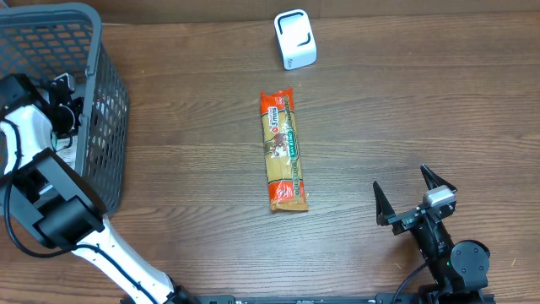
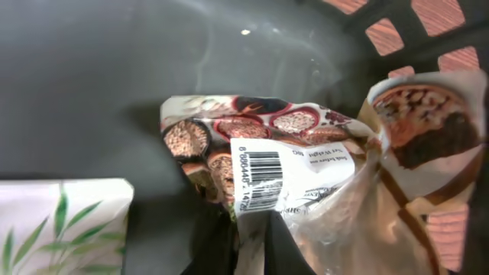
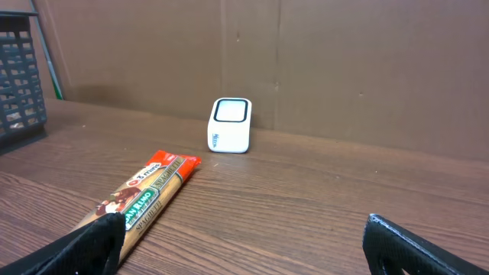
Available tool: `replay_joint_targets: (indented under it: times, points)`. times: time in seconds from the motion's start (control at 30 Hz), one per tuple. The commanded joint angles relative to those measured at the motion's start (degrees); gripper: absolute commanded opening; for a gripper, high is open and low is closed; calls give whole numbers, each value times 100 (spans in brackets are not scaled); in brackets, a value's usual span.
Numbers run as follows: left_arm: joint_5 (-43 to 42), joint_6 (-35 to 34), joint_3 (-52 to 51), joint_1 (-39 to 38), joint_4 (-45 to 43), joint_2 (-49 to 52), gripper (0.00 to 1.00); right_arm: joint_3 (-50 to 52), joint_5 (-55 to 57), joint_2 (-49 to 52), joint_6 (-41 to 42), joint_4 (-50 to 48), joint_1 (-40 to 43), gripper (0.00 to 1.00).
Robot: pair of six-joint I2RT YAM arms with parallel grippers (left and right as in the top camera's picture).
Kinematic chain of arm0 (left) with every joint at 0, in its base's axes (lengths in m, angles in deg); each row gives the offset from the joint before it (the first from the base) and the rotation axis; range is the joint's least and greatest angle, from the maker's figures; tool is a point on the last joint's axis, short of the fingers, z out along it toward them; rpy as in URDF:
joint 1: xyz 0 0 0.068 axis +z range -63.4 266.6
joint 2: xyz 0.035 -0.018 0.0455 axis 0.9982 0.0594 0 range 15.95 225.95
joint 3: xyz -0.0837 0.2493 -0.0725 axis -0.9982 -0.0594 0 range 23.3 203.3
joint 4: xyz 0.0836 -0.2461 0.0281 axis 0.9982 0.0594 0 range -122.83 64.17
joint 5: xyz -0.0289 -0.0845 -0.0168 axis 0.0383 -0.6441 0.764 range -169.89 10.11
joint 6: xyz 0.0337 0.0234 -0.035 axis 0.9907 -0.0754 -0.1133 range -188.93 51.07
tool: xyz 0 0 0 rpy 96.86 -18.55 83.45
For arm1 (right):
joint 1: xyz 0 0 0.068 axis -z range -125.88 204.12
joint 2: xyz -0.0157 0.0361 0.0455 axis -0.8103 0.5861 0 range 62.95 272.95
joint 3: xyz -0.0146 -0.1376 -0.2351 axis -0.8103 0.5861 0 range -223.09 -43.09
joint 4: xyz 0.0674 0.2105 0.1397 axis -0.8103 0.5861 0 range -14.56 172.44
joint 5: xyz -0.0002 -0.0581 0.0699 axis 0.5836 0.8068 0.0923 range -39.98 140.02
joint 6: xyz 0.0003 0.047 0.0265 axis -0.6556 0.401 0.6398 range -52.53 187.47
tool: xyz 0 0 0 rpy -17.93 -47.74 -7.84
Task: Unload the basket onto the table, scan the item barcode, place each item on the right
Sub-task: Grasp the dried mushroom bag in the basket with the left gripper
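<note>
Early going: my left gripper [image 2: 252,243] is clenched on the bag [image 2: 306,172] inside the basket [image 1: 111,118], barcode showing. Lifting it out and presenting it to the scanner [image 1: 295,40] remains, I reckon. Right gripper [image 1: 400,179] hangs released over the tabletop [image 1: 186,169].

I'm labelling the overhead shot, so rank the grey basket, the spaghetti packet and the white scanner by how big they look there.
1. grey basket, clearly largest, even with part cut off by the frame edge
2. spaghetti packet, long and narrow
3. white scanner, smallest
</note>
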Motion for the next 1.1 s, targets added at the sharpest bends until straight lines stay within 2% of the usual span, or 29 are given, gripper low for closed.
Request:
replay_joint_targets:
  times: [0.0,0.07,0.13,0.2,0.43,0.7,0.73,0.77,0.8,0.87,0.9,0.93,1.07]
  points:
    - [127,-417,573,-63,398,96,7,59,-7,-42,22,-31,-37,100]
    - [129,-470,586,-63,581,96,44,59,-7,-42,22,-31,-37,100]
    - [186,-466,533,-63,787,133,62,59,-7,-42,22,-31,-37,100]
    - [317,-466,343,-63,837,151,74,59,-7,-42,22,-31,-37,100]
    - [645,-468,-658,-63,511,190,84,59,-7,-42,22,-31,-37,100]
    - [640,-468,-1878,-70,-621,195,87,59,-7,-42,22,-31,-37,100]
    - [643,-468,-1991,-74,-750,195,86,59,-7,-42,22,-33,-37,100]
    - [625,-466,-2146,-79,-940,195,79,59,-7,-42,22,-33,-37,100]
    - [616,-466,-2282,-81,-1093,195,66,59,-7,-42,22,-33,-37,100]
    - [616,-466,-2396,-79,-1237,195,31,59,-7,-42,22,-33,-37,100]
    - [619,-466,-2428,-79,-1303,195,20,59,-7,-42,22,-31,-37,100]
    - [619,-466,-2428,-79,-1335,195,15,59,-7,-42,22,-31,-37,100]
    - [616,-468,-2339,-79,-1368,192,4,59,-7,-42,22,-31,-37,100]
